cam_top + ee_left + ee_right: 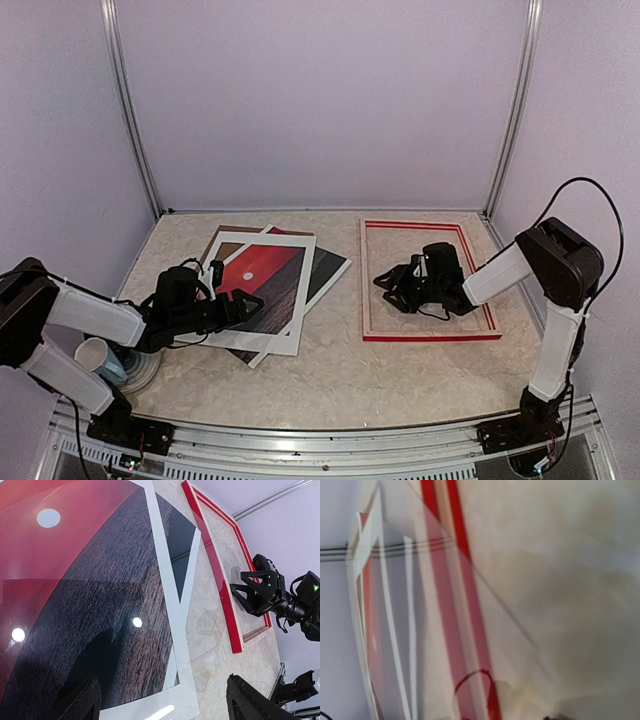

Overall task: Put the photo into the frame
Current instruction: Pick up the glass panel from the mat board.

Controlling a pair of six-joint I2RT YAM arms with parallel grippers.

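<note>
The left jaws stand released, wide apart, with their dark fingertips (82,702) low over the near part of the photo (262,283) and nothing gripped between them; the photo lies picture-up on the left half of the desk (330,375), showing its red sky, white sun and dark sea, with a white border all round and its edges a little askew to the desk's; a brown board (232,236) shows behind its far left corner; a dark sheet (328,268) sticks out from under its right side.

The right jaws are also spread, with nothing visible between them; they hang inside the opening of the frame (430,337), toward its left rail; the frame lies flat, pale face up, on the right half of the desk, near the photo but not touching it; the right wrist view is blurred and shows red-sided rails but not the fingers.

A pale cup (95,355) sits at the desk's near left corner, by the left arm (95,318).
</note>
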